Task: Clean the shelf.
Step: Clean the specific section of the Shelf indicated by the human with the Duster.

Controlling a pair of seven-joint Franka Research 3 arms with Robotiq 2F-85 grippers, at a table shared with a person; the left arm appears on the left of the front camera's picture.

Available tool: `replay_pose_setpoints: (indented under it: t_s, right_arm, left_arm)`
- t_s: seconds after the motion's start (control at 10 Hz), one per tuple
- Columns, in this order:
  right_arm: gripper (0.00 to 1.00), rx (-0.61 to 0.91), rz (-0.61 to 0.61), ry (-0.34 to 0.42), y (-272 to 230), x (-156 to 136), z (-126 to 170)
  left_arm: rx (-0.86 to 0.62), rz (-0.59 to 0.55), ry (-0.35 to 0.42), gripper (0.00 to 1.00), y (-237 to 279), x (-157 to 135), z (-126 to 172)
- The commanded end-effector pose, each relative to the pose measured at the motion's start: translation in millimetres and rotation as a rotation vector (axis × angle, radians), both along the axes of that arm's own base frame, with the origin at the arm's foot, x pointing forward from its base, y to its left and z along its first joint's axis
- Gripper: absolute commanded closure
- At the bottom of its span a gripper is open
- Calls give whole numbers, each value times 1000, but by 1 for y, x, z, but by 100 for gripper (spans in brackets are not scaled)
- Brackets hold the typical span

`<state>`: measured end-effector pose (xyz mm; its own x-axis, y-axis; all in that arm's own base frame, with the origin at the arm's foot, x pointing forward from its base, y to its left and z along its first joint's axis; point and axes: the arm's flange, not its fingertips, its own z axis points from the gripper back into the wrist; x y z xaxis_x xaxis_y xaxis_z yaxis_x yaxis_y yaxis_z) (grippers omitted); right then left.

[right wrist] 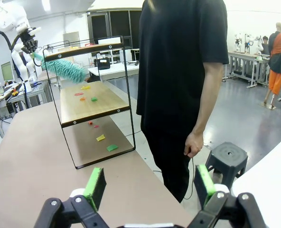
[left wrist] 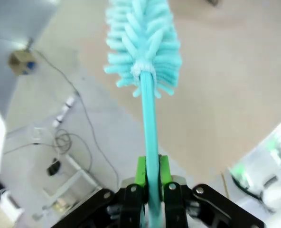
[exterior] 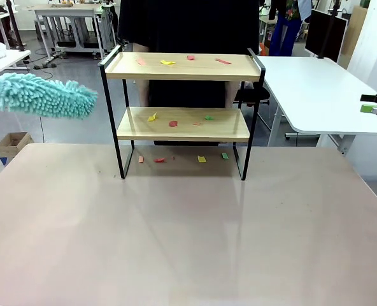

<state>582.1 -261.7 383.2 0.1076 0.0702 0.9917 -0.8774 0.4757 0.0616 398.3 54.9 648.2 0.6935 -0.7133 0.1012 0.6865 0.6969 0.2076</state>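
At the left gripper (left wrist: pixel 150 166): jaws clamped on the teal handle of a duster (exterior: pixel 45 95). Its fluffy head is level and points toward the shelf (exterior: pixel 183 131), near the top board's left end, apart from it. Jaws of the right gripper (right wrist: pixel 150 185) stand wide, nothing between.

Shelf: upright on the table (exterior: pixel 176 236) near the far edge, long axis left-to-right, open front toward the robot. Coloured scraps (exterior: pixel 167 62) on both boards and beneath.

A person (right wrist: pixel 178 71) in black stands behind; white tables (exterior: pixel 316 89) beyond.

Black stool (right wrist: pixel 228 156) (beside standing person (right wrist: pixel 178 71))
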Motion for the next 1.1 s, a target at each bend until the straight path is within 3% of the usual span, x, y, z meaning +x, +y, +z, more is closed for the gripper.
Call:
replay_pose_setpoints:
  t_s: [0.0, 0.2, 0.4, 0.6, 0.9, 1.0]
  right_arm:
    - [0, -2, 4, -7, 3, 1, 4]
    - [0, -2, 4, -7, 3, 1, 4]
    - [0, -2, 4, -7, 3, 1, 4]
    - [0, -2, 4, -7, 3, 1, 4]
    - [0, -2, 4, -7, 3, 1, 4]
    - [0, -2, 4, -7, 3, 1, 4]
  left_arm:
    - [67, -199, 139, 87, -6, -20, 4]
    - [61, -357, 240, 87, -14, -44, 8]
    - [52, -514, 373, 87, -28, -59, -1]
    - [-2, -656, 453, 87, -53, -67, -18]
    - [-52, -704, 428, 87, -65, -69, -31]
    - [-30, -655, 380, 87, -69, -67, -35]
